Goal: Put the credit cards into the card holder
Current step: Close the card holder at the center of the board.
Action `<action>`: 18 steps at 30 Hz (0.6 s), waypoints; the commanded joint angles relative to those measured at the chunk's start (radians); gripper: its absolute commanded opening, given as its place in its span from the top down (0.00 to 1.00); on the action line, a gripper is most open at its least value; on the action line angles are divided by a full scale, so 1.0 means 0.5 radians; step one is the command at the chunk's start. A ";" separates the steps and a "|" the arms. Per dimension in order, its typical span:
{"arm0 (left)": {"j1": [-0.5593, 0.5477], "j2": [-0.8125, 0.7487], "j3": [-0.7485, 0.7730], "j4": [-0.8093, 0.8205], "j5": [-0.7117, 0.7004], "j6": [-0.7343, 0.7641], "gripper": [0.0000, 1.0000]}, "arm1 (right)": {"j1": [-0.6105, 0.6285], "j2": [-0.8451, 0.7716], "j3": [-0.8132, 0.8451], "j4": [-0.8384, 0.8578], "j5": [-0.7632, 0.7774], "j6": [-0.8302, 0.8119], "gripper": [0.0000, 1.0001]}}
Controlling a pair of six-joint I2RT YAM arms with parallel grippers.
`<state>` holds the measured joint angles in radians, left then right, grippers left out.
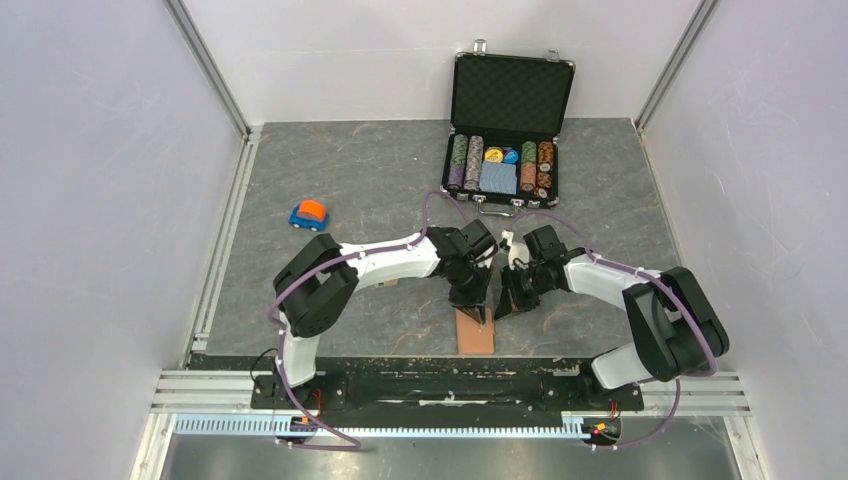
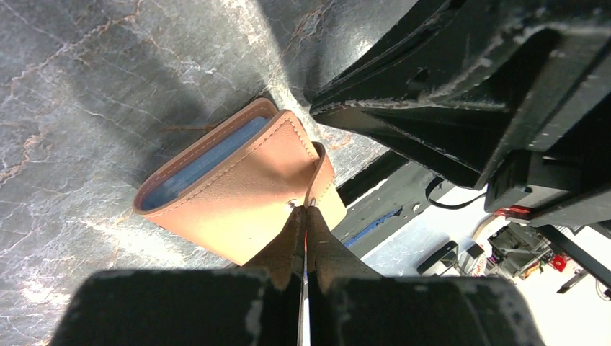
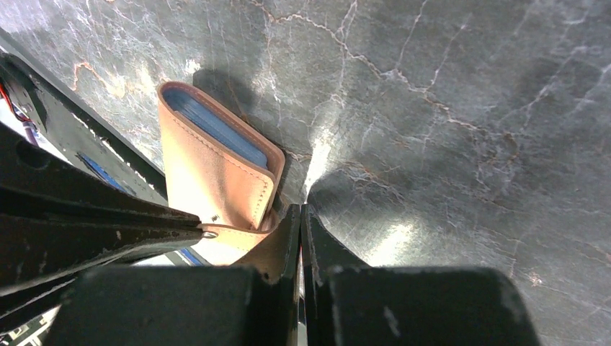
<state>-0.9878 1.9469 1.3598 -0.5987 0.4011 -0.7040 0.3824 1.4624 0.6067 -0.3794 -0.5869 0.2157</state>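
– Two grippers meet over the card holder [image 1: 476,335] in the view from above: the left gripper [image 1: 478,310] at its far end, the right gripper [image 1: 507,303] just right of that end.

– We agree. Only this view gives us the rest: an open poker-chip case [image 1: 512,95] well beyond the card holder and a blue and orange toy car [image 1: 309,214] far off to its left. The grey veined table [image 1: 350,170] is beneath.

– On the left wrist camera we lose the case and the car, keep the table and gain the leather: tan, fine-grained, stitched along the edge, with blue layers showing between the two covers.

– The left jaws are pressed together, no gap. Their tips sit at the snap tab [image 2: 322,176], touching the card holder by the metal stud. Whether they pinch any leather, we cannot tell.

– The right wrist camera shows us the card holder from its other side: tan cover, blue edge along the top, the tab curling toward the right fingertips.

– The right jaws are clenched too, with nothing that we can see between them. They stand just beside the tab's bend, touching or nearly so. The left gripper's black finger comes in from the left of the card holder, its tip at the stud.
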 commanded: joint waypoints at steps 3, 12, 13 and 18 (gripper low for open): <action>0.003 -0.095 -0.027 -0.072 -0.070 0.067 0.98 | 0.008 -0.085 0.066 -0.012 -0.011 -0.031 1.00; 0.000 -0.105 -0.072 -0.094 -0.104 0.040 0.98 | 0.007 -0.253 0.048 0.022 -0.064 -0.058 1.00; 0.000 -0.105 -0.072 -0.096 -0.108 0.035 0.98 | 0.009 -0.268 0.041 0.036 -0.078 -0.056 1.00; 0.000 -0.099 -0.079 -0.103 -0.133 0.039 0.98 | 0.011 -0.284 -0.016 0.113 -0.163 -0.013 1.00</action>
<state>-0.9878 1.9438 1.3285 -0.6342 0.3637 -0.7044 0.3828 1.3411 0.6067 -0.3695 -0.6186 0.2089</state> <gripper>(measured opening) 0.029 0.004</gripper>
